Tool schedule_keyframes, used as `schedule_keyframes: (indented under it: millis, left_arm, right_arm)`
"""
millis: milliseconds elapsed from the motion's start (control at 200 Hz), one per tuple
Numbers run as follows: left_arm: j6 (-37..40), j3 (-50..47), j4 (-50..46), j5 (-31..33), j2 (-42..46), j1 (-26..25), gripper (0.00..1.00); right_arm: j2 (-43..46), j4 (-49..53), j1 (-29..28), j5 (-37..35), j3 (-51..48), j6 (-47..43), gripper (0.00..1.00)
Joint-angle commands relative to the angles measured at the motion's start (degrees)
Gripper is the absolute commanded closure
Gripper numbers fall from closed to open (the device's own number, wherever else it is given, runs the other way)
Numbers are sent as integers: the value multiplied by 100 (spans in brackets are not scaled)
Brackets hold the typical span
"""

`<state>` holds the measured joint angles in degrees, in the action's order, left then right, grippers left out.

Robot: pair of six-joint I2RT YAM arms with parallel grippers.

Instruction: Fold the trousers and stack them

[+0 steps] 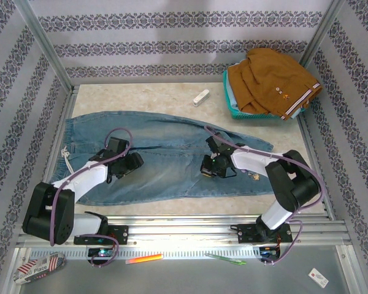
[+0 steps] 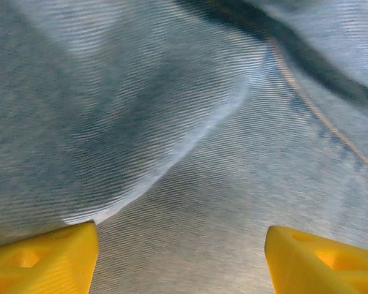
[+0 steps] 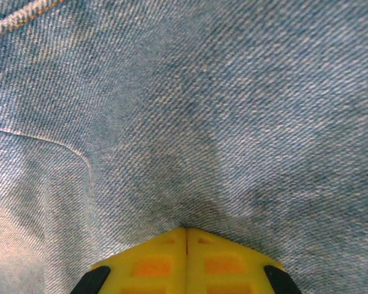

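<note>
tabletop (image 1: 172,98): pale beige, marbled surface; metal rails along the left, right and near edges.
trousers (image 1: 172,153): light blue faded denim, lying flat across the middle; waistband at the left edge, legs running right. They cover most of the width.
trousers, surface: shallow creases and 1 orange-stitched seam show up close.
white object (image 1: 201,97): small, oblong, on bare tabletop beyond the trousers, apart from them; too small to identify.
basket (image 1: 232,108): teal, at the far right corner, its near rim close to the upper leg end.
small item (image 1: 256,176): lies on the denim near the lower leg hem, right side; too small to identify.
</note>
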<state>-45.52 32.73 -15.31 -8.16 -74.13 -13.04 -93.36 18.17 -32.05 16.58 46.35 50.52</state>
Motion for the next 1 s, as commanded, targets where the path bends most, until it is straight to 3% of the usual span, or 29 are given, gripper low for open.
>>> schedule_keyframes:
  millis: [0, 195, 330, 400, 465, 560, 779, 889, 999]
  left_arm:
    - [-369, -317, -120, 636, 245, 13, 26]
    - [-471, -466, -1079, 875, 850, 101, 26]
    - [-396, -652, -1184, 917, 1319, 293, 28]
    - [-322, -656, -1141, 789, 1343, 415, 29]
    - [-211, -527, -1149, 719, 1300, 435, 29]
    - [-52, -267, -1238, 670, 1252, 441, 29]
    - [-40, -226, -773, 152, 1246, 441, 29]
    - [-6, -243, -635, 123, 1143, 442, 28]
    - [45, -197, -482, 47, 901, 437, 28]
  right_arm:
    - [-16, -179, -274, -127, -480, 374, 100]
    - [622, -252, -484, 442, -1136, 716, 100]
    - [1399, 870, -247, 316, -595, 106, 94]
    - [1723, 1417, 323, 251, -212, -343, 87]
    - [1870, 1843, 1053, 127, 87, -696, 70]
    - [1853, 2133, 2298, 114, 440, -1096, 53]
    - [1062, 1958, 4499, 269, 872, -1238, 48]
    - [884, 2182, 4855, -804, 1139, -1476, 40]
    - [459, 2181, 5065, -1129, 1330, -1701, 38]
